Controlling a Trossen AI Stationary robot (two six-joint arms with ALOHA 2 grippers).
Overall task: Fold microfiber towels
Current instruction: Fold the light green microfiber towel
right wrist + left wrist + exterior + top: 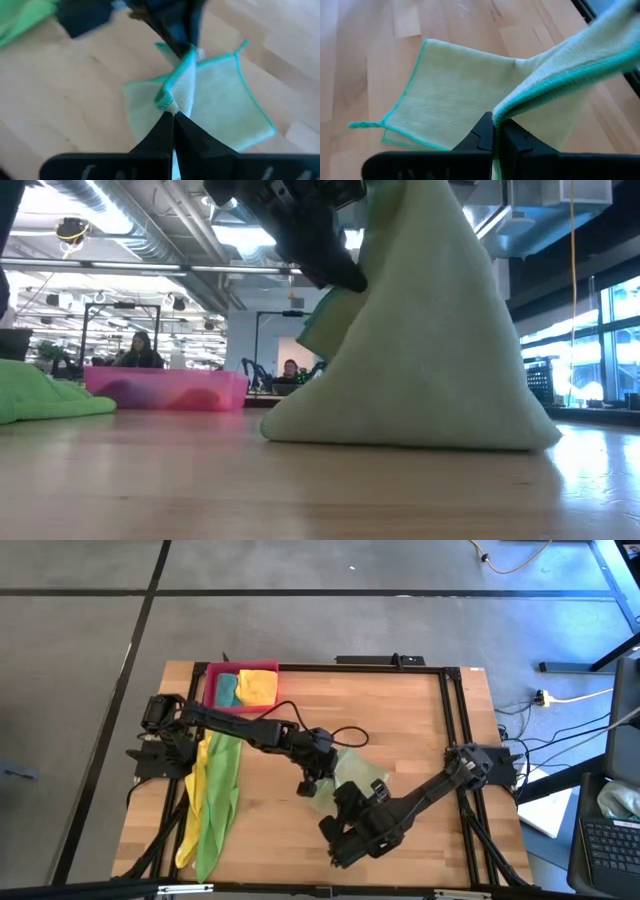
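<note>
The right gripper sits close to the bench centre, just toward the front-right, its fingers pinched tight on the teal-stitched hem of the pale olive-green towel. The left gripper, reaching in from 9 o'clock to the middle of the bench, is likewise clamped on a hem of the same towel. Between the two grips the cloth rises off the wood; in the low view it stands as a tall tent with its lower edge resting on the bench, and the rest lies flat just beyond the grippers, a small hanging loop at one corner.

Toward 9 o'clock, along the left side of the bench, a bright green towel and a yellow towel lie stretched out side by side, touching.

Farther back, at about 11 o'clock, the pink-red tray holds a teal towel and a second yellow towel, bunched together.

Beyond the bench, the low view shows seated people in the room.
</note>
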